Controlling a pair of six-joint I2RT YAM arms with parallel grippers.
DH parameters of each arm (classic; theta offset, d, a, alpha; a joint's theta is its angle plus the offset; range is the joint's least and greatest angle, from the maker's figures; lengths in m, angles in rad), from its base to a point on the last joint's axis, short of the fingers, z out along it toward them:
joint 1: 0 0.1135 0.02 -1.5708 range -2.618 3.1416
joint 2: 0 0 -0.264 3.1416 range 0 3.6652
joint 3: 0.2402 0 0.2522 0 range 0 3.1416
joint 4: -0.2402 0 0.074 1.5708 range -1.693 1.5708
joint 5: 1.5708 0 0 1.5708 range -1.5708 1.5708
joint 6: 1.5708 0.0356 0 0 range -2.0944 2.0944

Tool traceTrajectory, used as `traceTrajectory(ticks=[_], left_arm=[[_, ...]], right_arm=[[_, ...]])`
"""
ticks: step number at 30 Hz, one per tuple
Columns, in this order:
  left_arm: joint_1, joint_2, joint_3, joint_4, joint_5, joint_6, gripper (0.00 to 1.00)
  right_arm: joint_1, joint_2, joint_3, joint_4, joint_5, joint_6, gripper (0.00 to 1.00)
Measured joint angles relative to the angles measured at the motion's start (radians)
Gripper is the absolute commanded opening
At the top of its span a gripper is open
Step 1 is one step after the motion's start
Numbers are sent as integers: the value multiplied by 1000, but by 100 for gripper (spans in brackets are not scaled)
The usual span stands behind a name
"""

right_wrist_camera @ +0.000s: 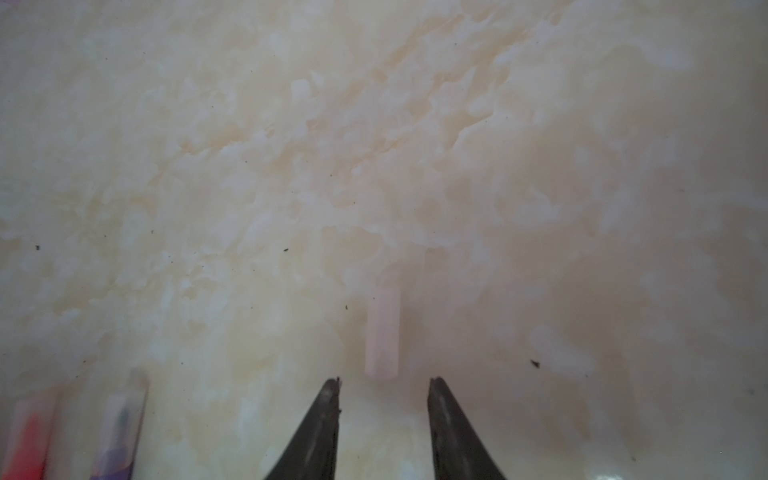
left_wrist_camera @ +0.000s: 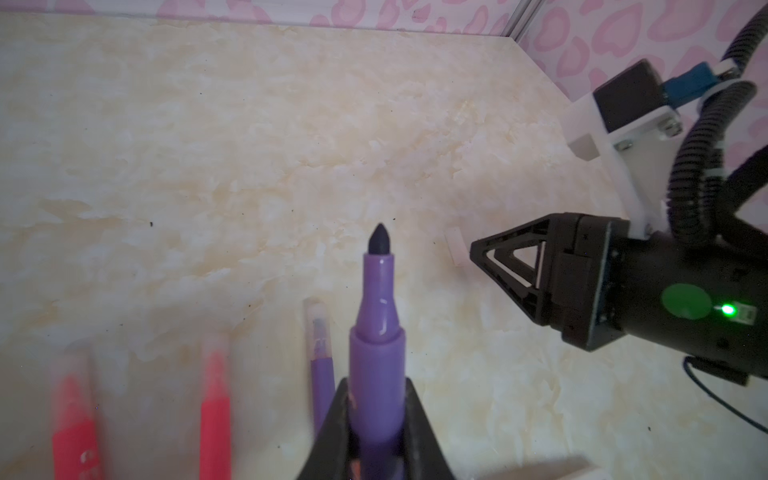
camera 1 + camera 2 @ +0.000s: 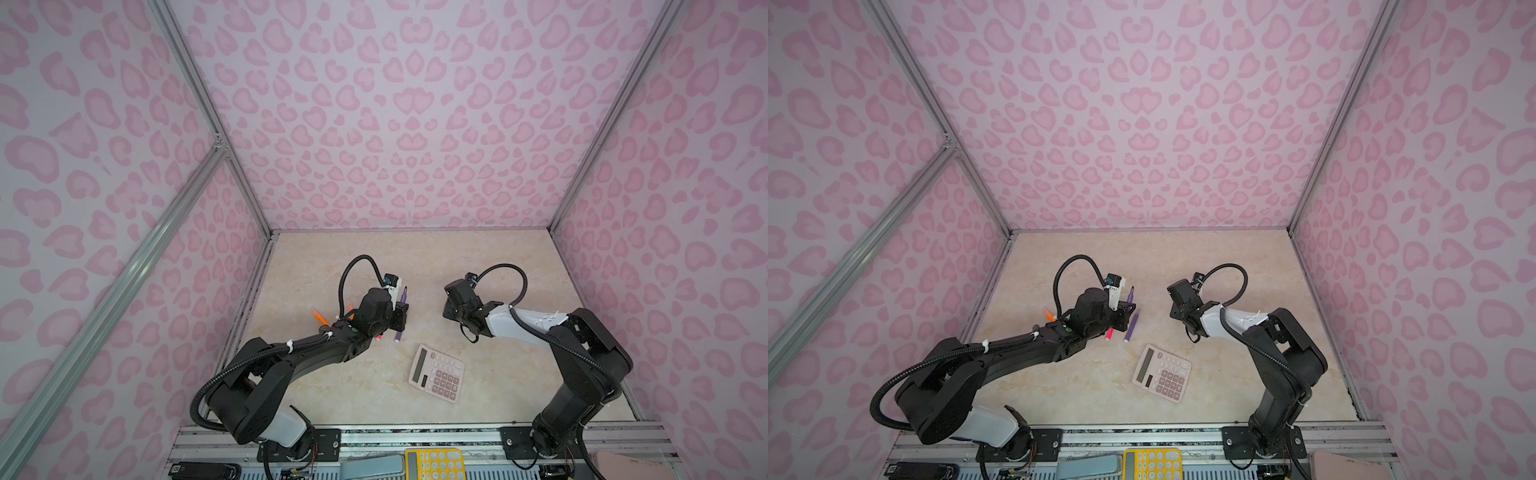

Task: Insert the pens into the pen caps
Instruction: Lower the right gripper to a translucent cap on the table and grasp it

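My left gripper (image 2: 376,415) is shut on a purple pen (image 2: 376,332), whose bare dark tip points away from the wrist. In both top views this pen (image 3: 403,296) (image 3: 1131,297) is held above the table. Near it on the table lie a second purple pen (image 3: 398,334) with a clear cap on its tip, two pink-red pens (image 2: 215,415) and orange pens (image 3: 320,318). A loose clear pen cap (image 1: 382,332) lies just beyond my right gripper (image 1: 384,380), which is open and low over the table with nothing between its fingers. The cap (image 2: 455,247) lies beside that gripper's fingertips (image 2: 482,253).
A pinkish calculator (image 3: 437,372) lies on the marble table in front of the pens, between the two arms. A yellow calculator (image 3: 434,463) sits at the front rail. Pink patterned walls close the table on three sides.
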Motion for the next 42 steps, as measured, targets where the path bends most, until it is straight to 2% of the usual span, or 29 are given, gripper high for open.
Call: traceTrajectory(ticks=[9, 20, 27, 42], left_arm=[[-1, 10, 16, -4, 12, 0, 3], [-1, 12, 18, -11, 21, 1, 3], [-2, 12, 21, -14, 26, 2, 3], [-2, 12, 27, -27, 26, 8, 3]], right_arm=[[-13, 137, 146, -73, 17, -37, 39], [-37, 227, 251, -142, 52, -71, 37], [-38, 234, 256, -146, 55, -74, 28], [-18, 189, 209, -147, 42, -71, 28]])
